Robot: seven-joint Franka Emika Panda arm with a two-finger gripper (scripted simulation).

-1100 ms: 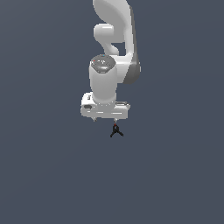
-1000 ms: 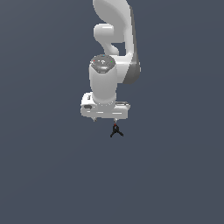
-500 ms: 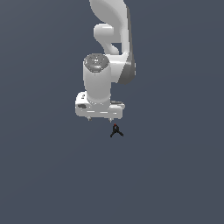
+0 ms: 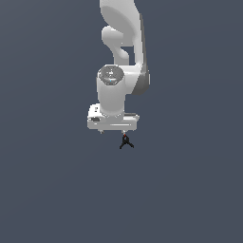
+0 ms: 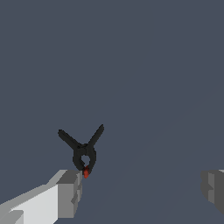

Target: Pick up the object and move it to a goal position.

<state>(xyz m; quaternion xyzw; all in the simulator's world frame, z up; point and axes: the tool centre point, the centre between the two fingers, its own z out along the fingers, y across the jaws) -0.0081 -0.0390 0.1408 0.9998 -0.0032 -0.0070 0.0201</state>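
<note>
White gripper fingers spread wide, gripping nothing. Small black clamp with red tip on grey worktop, just beside one finger, toward exterior view's right under gripper.

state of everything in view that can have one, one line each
gripper: open, jaws set wide apart, holding nothing
object: not grasped, lying on the surface with its prongs splayed, its red-tipped end right by one fingertip; whether they touch cannot be told
arm: standing over the object, gripper pointing down
</note>
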